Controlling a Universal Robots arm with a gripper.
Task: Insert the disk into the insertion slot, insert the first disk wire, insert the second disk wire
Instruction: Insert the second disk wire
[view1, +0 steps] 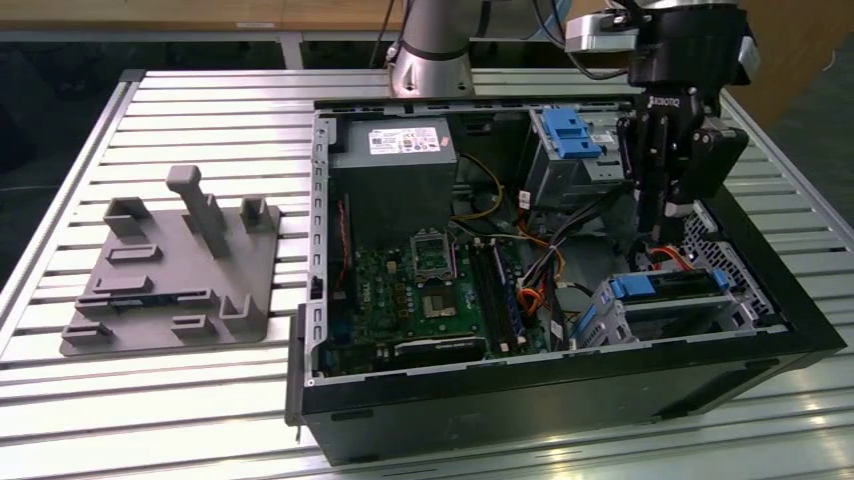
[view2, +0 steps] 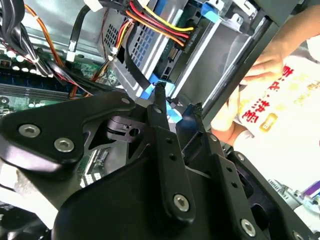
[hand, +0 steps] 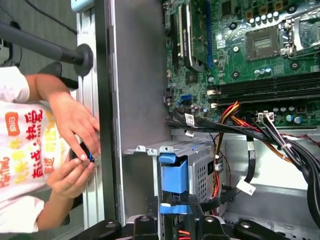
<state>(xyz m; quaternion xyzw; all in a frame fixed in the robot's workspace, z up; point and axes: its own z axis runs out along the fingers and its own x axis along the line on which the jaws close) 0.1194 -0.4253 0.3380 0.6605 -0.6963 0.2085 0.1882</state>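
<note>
The silver-grey rectangular disk (view1: 674, 290), framed by its bright blue plastic carrier rail, sits inside the grey perforated sheet-metal insertion slot (view1: 674, 325). The slot is in the lower part of the exterior view's right, within the open black computer case (view1: 561, 400) on the slatted metal worktop (view1: 200, 400). The black gripper (view1: 654, 240) hangs directly above the disk's upper end in that frame, just beside a bundle of red wires (view1: 671, 257). In the second wrist view the fingers (view2: 162, 132) stand part open with a gap between them, and blue plastic is seen past them. The flat black disk wire lies just beside the disk; whether it is seated cannot be told. A grey moulded fixture (view1: 174, 270) lies at the exterior view's left, well apart.
</note>
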